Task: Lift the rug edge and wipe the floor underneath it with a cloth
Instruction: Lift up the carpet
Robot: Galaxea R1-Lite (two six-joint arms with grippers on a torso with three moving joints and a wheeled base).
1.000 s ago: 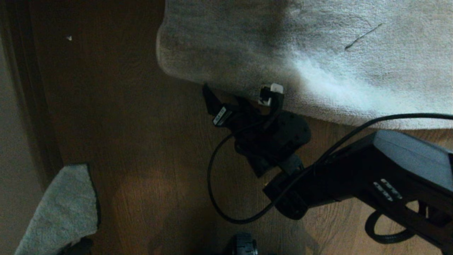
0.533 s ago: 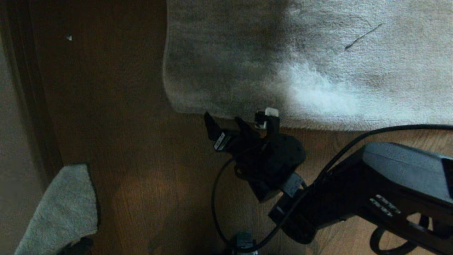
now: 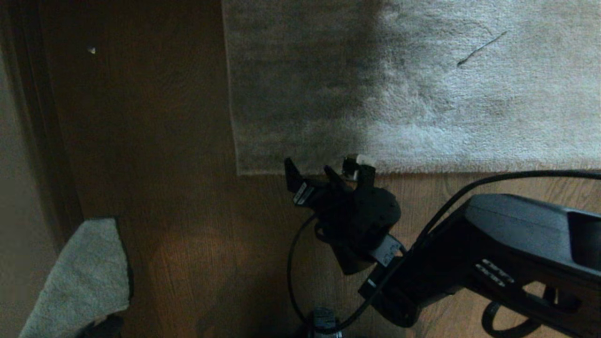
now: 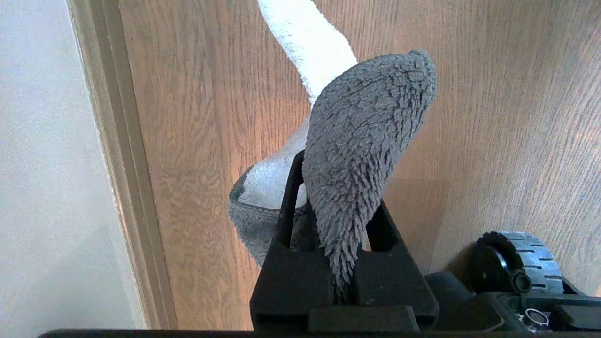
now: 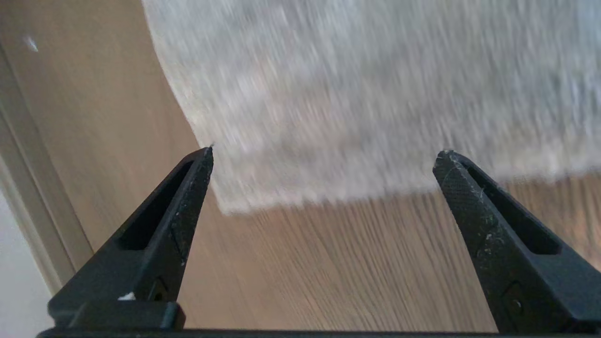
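- Brown wood-grain plank floor (image 3: 155, 197) is filling the room, faintly shining.
- A pale wall (image 4: 42, 188) is running along the left side.
- A skirting board (image 4: 122, 164) is edging the wall.

Rug edge (image 3: 305, 171) flat on floor (image 3: 178, 188), right gripper (image 3: 324, 176) just before it, cloth (image 3: 84, 277) far left.

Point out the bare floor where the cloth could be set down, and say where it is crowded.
Widest bare floor: the strip between the baseboard and the rug edge, beyond the cloth in the shut left hand. More lies between that cloth and the black cable. Crowded: along the rug's near border, where the open right hand and its arm sit.
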